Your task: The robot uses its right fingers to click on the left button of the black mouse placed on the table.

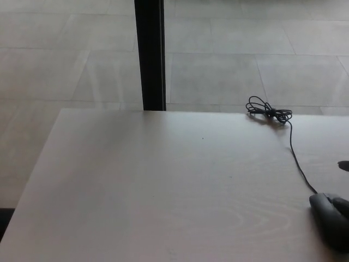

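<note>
The black mouse (326,219) lies at the table's right edge, cut off by the picture's border. Its thin black cable (295,157) runs back to a coiled bundle (268,113) near the far edge. Small dark parts of my right hand (344,165) poke in at the right border, one just behind the mouse and one over its top right. Too little of the hand shows to tell if it is open or shut, or whether it touches the mouse. My left hand does not show.
The pale wooden table (163,191) fills the lower picture, with its left edge slanting down to the bottom left. A black upright post (149,54) stands behind the far edge, and grey floor tiles lie beyond.
</note>
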Robot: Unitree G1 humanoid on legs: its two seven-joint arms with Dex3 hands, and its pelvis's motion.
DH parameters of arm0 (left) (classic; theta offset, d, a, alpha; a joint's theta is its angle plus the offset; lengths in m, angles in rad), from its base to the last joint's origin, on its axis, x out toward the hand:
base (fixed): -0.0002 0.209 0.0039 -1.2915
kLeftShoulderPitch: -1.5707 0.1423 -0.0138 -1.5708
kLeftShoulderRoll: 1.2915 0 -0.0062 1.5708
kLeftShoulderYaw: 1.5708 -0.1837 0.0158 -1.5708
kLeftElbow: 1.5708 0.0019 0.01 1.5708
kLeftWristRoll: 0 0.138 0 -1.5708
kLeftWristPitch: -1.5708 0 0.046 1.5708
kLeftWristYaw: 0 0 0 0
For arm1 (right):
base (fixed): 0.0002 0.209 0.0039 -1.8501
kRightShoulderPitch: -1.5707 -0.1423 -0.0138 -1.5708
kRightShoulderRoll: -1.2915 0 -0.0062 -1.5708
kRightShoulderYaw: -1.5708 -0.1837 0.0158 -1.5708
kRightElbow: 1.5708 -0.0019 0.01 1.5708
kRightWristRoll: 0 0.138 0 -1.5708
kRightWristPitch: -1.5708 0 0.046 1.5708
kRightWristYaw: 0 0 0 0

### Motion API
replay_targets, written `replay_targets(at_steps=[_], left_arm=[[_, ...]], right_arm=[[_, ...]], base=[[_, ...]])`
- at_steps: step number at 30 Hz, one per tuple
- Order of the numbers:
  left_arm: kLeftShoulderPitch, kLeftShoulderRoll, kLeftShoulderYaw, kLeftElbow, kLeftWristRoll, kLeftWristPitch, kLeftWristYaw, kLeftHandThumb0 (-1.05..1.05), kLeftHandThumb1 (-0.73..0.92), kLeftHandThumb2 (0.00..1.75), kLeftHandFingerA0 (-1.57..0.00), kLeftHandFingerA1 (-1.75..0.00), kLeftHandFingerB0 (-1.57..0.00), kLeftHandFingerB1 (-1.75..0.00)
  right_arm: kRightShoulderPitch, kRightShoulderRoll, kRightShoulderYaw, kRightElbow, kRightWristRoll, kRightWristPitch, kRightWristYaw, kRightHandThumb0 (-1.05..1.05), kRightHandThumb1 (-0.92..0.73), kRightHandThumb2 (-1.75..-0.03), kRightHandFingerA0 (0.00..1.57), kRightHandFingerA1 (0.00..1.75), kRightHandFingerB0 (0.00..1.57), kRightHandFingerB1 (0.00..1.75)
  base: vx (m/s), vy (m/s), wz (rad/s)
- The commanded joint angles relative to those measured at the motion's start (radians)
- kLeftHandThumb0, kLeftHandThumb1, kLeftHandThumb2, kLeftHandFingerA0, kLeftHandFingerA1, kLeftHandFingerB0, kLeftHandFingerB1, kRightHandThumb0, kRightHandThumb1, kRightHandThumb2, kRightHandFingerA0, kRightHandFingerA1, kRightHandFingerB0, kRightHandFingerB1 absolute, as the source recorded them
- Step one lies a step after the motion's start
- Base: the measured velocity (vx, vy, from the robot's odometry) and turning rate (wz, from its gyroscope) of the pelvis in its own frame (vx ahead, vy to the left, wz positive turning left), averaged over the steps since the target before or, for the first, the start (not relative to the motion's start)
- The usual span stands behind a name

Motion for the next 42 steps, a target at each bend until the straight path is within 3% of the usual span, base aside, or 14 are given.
replay_targets(at_steps=[1,16,17,19,20,21,23,25,26,29,32,34,40,42], left_arm=[[0.001,0.023,-0.002,0.003,-0.010,-0.020,-0.004,-0.83,0.92,0.79,-0.60,-0.64,-0.48,-0.46],[0.006,0.019,0.008,-0.009,-0.026,-0.013,-0.015,-0.82,0.92,0.76,-0.51,-0.60,-0.49,-0.45],[0.007,0.019,0.007,-0.011,-0.024,-0.018,-0.016,-0.82,0.92,0.76,-0.55,-0.63,-0.50,-0.46],[0.003,0.017,0.016,-0.006,-0.033,-0.019,-0.023,-0.83,0.92,0.75,-0.49,-0.63,-0.49,-0.46],[0.000,0.018,0.012,-0.004,-0.028,-0.016,-0.012,-0.83,0.92,0.74,-0.51,-0.64,-0.49,-0.47],[0.001,0.019,0.005,-0.005,-0.019,-0.020,-0.012,-0.82,0.92,0.73,-0.51,-0.63,-0.50,-0.48],[0.001,0.019,0.001,-0.005,-0.017,-0.019,-0.010,-0.82,0.92,0.77,-0.54,-0.63,-0.51,-0.47],[0.000,0.019,0.003,0.002,-0.021,-0.023,-0.019,-0.81,0.92,0.79,-0.58,-0.65,-0.47,-0.48],[-0.001,0.020,0.000,0.006,-0.017,-0.027,-0.015,-0.83,0.92,0.73,-0.53,-0.60,-0.51,-0.47],[-0.005,0.016,0.027,0.010,-0.048,-0.027,-0.032,-0.84,0.92,0.74,-0.56,-0.68,-0.51,-0.49],[-0.009,0.021,0.012,0.007,-0.031,-0.015,-0.014,-0.85,0.92,0.78,-0.60,-0.69,-0.50,-0.48],[-0.002,0.020,0.013,-0.002,-0.036,-0.022,-0.035,-0.81,0.92,0.77,-0.52,-0.63,-0.45,-0.47],[-0.001,0.020,0.006,-0.002,-0.032,-0.016,-0.023,-0.81,0.92,0.79,-0.57,-0.61,-0.49,-0.45],[0.001,0.021,0.001,-0.004,-0.028,-0.016,-0.020,-0.81,0.92,0.78,-0.55,-0.60,-0.49,-0.45]], right_arm=[[-0.019,-0.030,0.107,0.003,-0.249,-0.037,-0.020,-0.95,-0.92,-0.79,0.32,0.40,0.26,0.32],[-0.002,-0.018,0.127,0.065,-0.318,-0.067,-0.072,-0.83,-0.74,-1.17,0.26,0.54,0.20,0.44],[-0.002,-0.017,0.125,0.075,-0.323,-0.072,-0.076,-0.90,-0.92,-0.75,0.31,0.43,0.32,0.33],[0.003,-0.018,0.121,0.088,-0.335,-0.081,-0.081,-0.91,-0.81,-1.21,0.28,0.54,0.25,0.45],[0.001,-0.014,0.122,0.099,-0.339,-0.076,-0.076,-0.91,-0.92,-0.74,0.32,0.47,0.31,0.33],[0.000,-0.012,0.122,0.104,-0.348,-0.078,-0.080,-0.91,-0.80,-1.22,0.27,0.55,0.25,0.45],[0.003,-0.010,0.117,0.111,-0.353,-0.088,-0.084,-0.92,-0.91,-0.75,0.30,0.47,0.30,0.33],[0.005,-0.009,0.117,0.118,-0.367,-0.091,-0.090,-0.91,-0.81,-1.21,0.27,0.55,0.26,0.46],[0.005,-0.009,0.117,0.119,-0.371,-0.093,-0.086,-0.88,-0.92,-0.74,0.27,0.45,0.31,0.33],[0.003,-0.003,0.120,0.130,-0.392,-0.099,-0.096,-0.89,-0.80,-1.21,0.29,0.56,0.27,0.46],[0.000,0.007,0.127,0.141,-0.404,-0.112,-0.101,-0.90,-0.92,-0.74,0.32,0.47,0.34,0.34],[0.002,0.010,0.139,0.122,-0.428,-0.105,-0.085,-0.89,-0.81,-1.22,0.29,0.56,0.26,0.46],[0.013,0.020,0.154,0.085,-0.444,-0.114,-0.043,-0.89,-0.92,-0.76,0.30,0.43,0.32,0.33],[0.020,0.021,0.156,0.081,-0.453,-0.116,-0.047,-0.89,-0.80,-1.21,0.30,0.54,0.28,0.46]], base=[[0.00,0.000,0.00],[0.00,0.000,0.00],[0.00,0.000,0.00],[0.00,0.000,0.00],[0.00,0.000,0.00],[0.00,0.000,0.00],[0.00,0.000,0.00],[0.00,0.000,0.00],[0.00,0.000,0.00],[0.00,0.000,0.00],[0.00,0.000,0.00],[0.00,0.000,0.00],[0.00,0.000,0.00],[0.00,0.000,0.00]])
